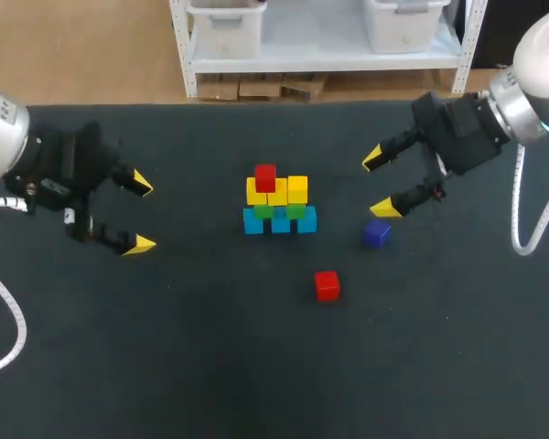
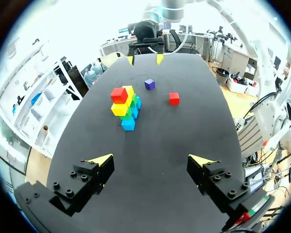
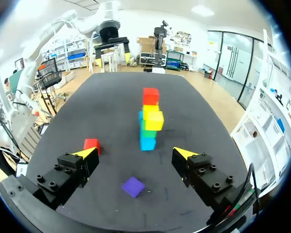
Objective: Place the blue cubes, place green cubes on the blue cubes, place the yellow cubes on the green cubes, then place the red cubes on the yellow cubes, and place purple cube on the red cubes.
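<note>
On the dark surface (image 1: 165, 347) a stack of cubes stands at the middle: a row of blue cubes (image 1: 280, 222) at the base, green cubes (image 1: 296, 211) on them, yellow cubes (image 1: 297, 188) on the green, and the top red cube (image 1: 265, 176) sitting over the left end of the yellow row. The loose red cube (image 1: 327, 285) lies alone on the surface, nearer than the stack and a little to its right. The purple cube (image 1: 377, 234) lies to the right of the stack, apart from it. The right arm (image 1: 467, 128) hangs just beyond the purple cube, and the right jaws are spread and released, holding nothing. The left arm (image 1: 46, 169) sits well to the left of the stack; the left jaws are likewise released and hold nothing.
</note>
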Controlling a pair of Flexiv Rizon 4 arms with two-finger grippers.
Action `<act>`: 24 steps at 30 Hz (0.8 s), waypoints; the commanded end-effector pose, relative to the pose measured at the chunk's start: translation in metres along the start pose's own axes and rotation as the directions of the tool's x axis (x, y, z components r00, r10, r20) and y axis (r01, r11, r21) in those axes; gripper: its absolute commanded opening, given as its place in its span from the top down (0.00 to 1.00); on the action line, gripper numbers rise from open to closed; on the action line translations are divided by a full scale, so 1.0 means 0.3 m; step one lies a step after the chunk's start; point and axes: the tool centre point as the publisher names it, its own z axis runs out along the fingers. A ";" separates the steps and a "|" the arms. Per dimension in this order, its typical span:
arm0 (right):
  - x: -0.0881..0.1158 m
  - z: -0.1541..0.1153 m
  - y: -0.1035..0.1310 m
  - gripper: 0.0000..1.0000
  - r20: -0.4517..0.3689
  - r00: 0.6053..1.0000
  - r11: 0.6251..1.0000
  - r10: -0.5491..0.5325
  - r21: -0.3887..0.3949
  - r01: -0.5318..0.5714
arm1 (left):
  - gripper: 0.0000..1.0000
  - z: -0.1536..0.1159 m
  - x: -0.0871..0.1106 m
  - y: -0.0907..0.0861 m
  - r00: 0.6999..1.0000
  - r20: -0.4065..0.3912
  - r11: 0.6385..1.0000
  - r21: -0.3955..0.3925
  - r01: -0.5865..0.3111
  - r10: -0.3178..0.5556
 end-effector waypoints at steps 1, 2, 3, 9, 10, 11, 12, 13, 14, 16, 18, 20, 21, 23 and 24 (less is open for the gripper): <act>-0.020 0.007 0.108 0.00 -0.030 1.000 0.997 0.003 0.071 -0.001 | 0.00 -0.003 0.006 -0.005 1.000 0.006 1.000 -0.003 -0.002 0.002; -0.018 0.011 0.119 0.00 -0.029 1.000 0.997 0.003 0.074 -0.001 | 0.00 -0.003 0.006 -0.005 1.000 0.006 1.000 -0.003 -0.002 0.002; -0.013 0.020 0.138 0.00 -0.018 1.000 0.997 0.006 0.082 -0.005 | 0.00 -0.003 0.006 -0.005 1.000 0.006 1.000 -0.003 -0.002 0.002; 0.000 0.051 0.221 0.00 0.018 1.000 0.999 0.001 0.046 -0.002 | 0.00 -0.003 0.006 -0.005 1.000 0.006 1.000 -0.003 -0.002 0.002; 0.004 0.057 0.237 0.00 0.019 1.000 0.999 -0.004 0.032 0.003 | 0.00 -0.003 0.006 -0.005 1.000 0.006 1.000 -0.003 -0.002 0.002; 0.010 0.063 0.250 0.00 0.021 1.000 1.000 -0.007 0.015 0.007 | 0.00 -0.003 0.006 -0.005 1.000 0.006 1.000 -0.003 -0.002 0.002; 0.017 0.071 0.264 0.00 0.023 1.000 1.000 -0.008 -0.003 0.008 | 0.00 -0.003 0.006 -0.005 1.000 0.006 1.000 -0.003 -0.002 0.002; 0.025 0.082 0.281 0.00 0.020 1.000 1.000 -0.012 -0.022 0.012 | 0.00 -0.003 0.006 -0.005 1.000 0.006 1.000 -0.003 -0.002 0.002; 0.031 0.091 0.292 0.00 0.017 1.000 0.999 -0.014 -0.037 0.015 | 0.00 -0.003 0.006 -0.005 1.000 0.006 1.000 -0.003 -0.002 0.002; 0.041 0.109 0.308 0.00 0.005 1.000 0.998 -0.018 -0.058 0.019 | 0.00 -0.003 0.006 -0.005 1.000 0.006 1.000 -0.003 -0.002 0.002; 0.047 0.126 0.319 0.00 0.002 1.000 0.997 -0.013 -0.075 0.013 | 0.00 -0.003 0.006 -0.005 1.000 0.006 1.000 -0.003 -0.002 0.002; 0.052 0.145 0.331 0.00 0.003 1.000 0.996 -0.015 -0.088 0.015 | 0.00 -0.003 0.006 -0.005 1.000 0.006 1.000 -0.003 -0.002 0.002; 0.055 0.156 0.336 0.00 -0.002 1.000 0.995 -0.017 -0.094 0.017 | 0.00 -0.003 0.006 -0.005 1.000 0.006 1.000 -0.003 -0.002 0.002; 0.061 0.183 0.348 0.00 -0.018 0.999 0.994 -0.027 -0.105 0.025 | 0.00 -0.003 0.006 -0.005 1.000 0.006 1.000 -0.003 -0.002 0.002; 0.062 0.196 0.354 0.00 -0.027 0.999 0.994 -0.033 -0.110 0.029 | 0.00 -0.003 0.006 -0.005 1.000 0.006 1.000 -0.003 -0.002 0.002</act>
